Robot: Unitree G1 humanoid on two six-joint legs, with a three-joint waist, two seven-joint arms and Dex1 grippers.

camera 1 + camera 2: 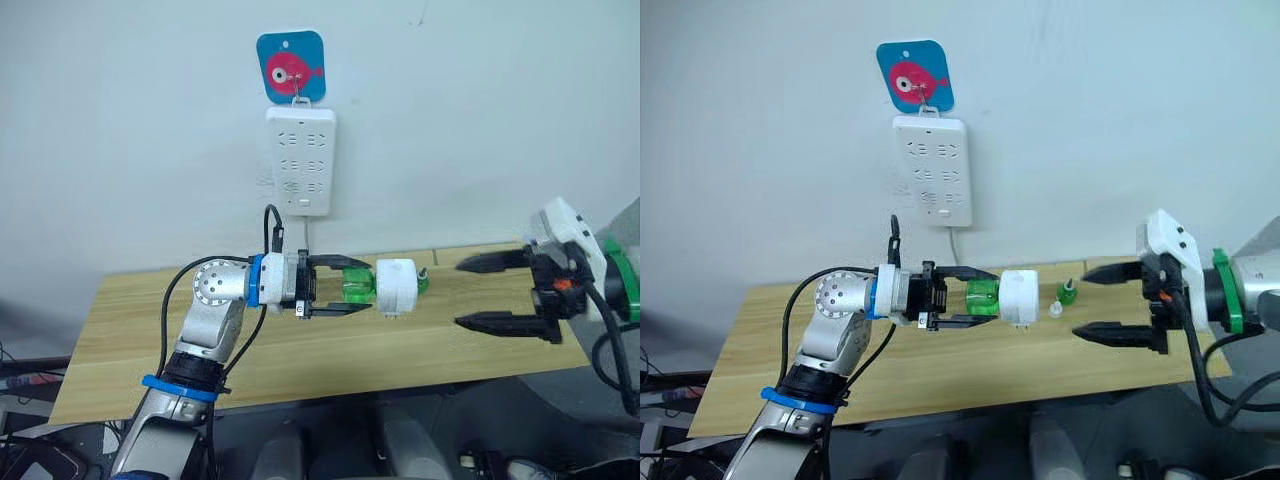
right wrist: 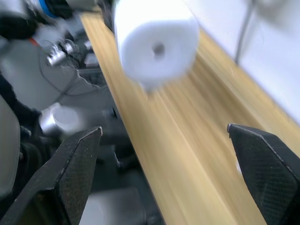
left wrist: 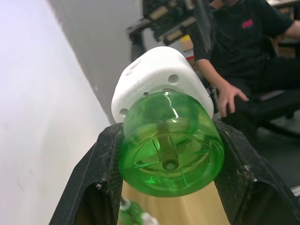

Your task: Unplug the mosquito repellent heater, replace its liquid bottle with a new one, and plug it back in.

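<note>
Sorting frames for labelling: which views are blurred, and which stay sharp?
Right wrist view: motion-smeared, the small white rounded plastic heater and light wooden table streaked. Left wrist view: crisp on the translucent green plastic bottle. Eye views: sharp.

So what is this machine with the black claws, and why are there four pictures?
It is a robot with two arms. Two pictures come from cameras in its head, two from cameras on its wrists. The left gripper is squeezing a green bottle that is fixed into the mosquito repellent heater, a small white plug-in unit. The right gripper is open, facing the heater. Below is a wooden table with a small green bottle on it. A white power strip hangs on the wall.
</note>
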